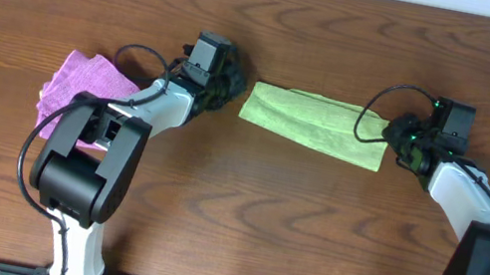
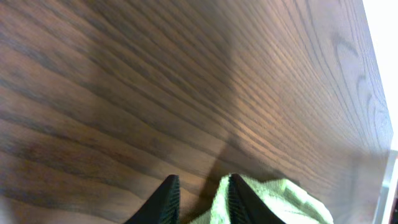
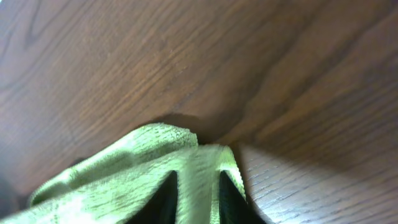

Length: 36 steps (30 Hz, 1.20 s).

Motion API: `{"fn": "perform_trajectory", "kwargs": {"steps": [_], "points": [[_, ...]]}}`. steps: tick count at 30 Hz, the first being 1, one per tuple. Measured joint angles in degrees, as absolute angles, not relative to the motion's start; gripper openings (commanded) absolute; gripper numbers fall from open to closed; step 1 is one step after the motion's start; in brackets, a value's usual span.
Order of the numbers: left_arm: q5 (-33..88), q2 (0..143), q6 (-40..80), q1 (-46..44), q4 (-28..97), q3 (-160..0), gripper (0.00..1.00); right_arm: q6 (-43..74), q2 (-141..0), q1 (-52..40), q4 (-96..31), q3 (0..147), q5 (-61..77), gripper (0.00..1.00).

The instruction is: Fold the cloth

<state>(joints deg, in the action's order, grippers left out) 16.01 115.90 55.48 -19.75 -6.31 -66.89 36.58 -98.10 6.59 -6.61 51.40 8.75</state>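
Observation:
The green cloth (image 1: 313, 122) lies on the table as a long folded strip. My left gripper (image 1: 227, 82) is at its left end. In the left wrist view the fingers (image 2: 200, 202) stand apart with bare wood beside the left one, and the cloth's edge (image 2: 273, 199) reaches into the gap from the right. My right gripper (image 1: 398, 141) is at the cloth's right end. In the right wrist view its fingers (image 3: 196, 193) have a fold of the green cloth (image 3: 124, 180) filling the gap between them.
A crumpled pink cloth (image 1: 82, 89) lies at the left, beside the left arm. The wooden table (image 1: 290, 226) spreads out in front of both arms. Its far edge runs well beyond the grippers.

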Motion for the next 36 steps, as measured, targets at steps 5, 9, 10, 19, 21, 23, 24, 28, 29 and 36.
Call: {"fn": "perform_trajectory", "kwargs": {"steps": [5, 9, 10, 19, 21, 23, 24, 28, 29, 36], "points": [[15.6, 115.9, 55.6, -19.8, -6.3, -66.9, 0.49, 36.1, -98.1, 6.5, -6.6, 51.5, 7.9, 0.71], [15.9, 115.9, 55.5, -19.8, -6.5, -66.9, 0.54, 36.2, -98.1, 6.4, -6.6, 51.6, 8.3, 0.72], [16.1, 115.9, 55.5, -19.8, -6.5, -66.9, 0.56, 36.2, -98.1, 6.4, -6.6, 51.6, 8.6, 0.72], [16.6, 115.7, 46.2, -19.8, 14.6, -78.9, 0.59, 36.2, -96.4, 6.4, -10.5, 53.5, 11.5, 0.7], [15.7, 115.5, 43.2, -19.9, 19.7, -83.4, 0.59, 36.2, -95.2, 6.4, -11.5, 53.7, 11.9, 0.69], [15.1, 115.3, 40.4, -19.9, 24.1, -87.4, 0.63, 36.2, -94.0, 6.4, -12.7, 53.7, 12.0, 0.68], [14.9, 115.2, 39.0, -19.9, 25.4, -89.1, 0.62, 36.2, -93.4, 6.4, -13.5, 53.7, 12.0, 0.68], [14.5, 114.7, 36.4, -20.1, 28.3, -92.4, 0.29, 36.3, -91.6, 6.4, -16.5, 53.7, 12.1, 0.68], [14.6, 114.6, 35.4, -20.2, 28.8, -92.7, 0.22, 36.3, -91.1, 6.4, -17.3, 53.8, 12.2, 0.68], [14.6, 114.5, 34.1, -23.0, 29.1, -92.7, 0.06, 37.0, -87.3, 6.4, -24.5, 53.8, 12.2, 0.74]]}}
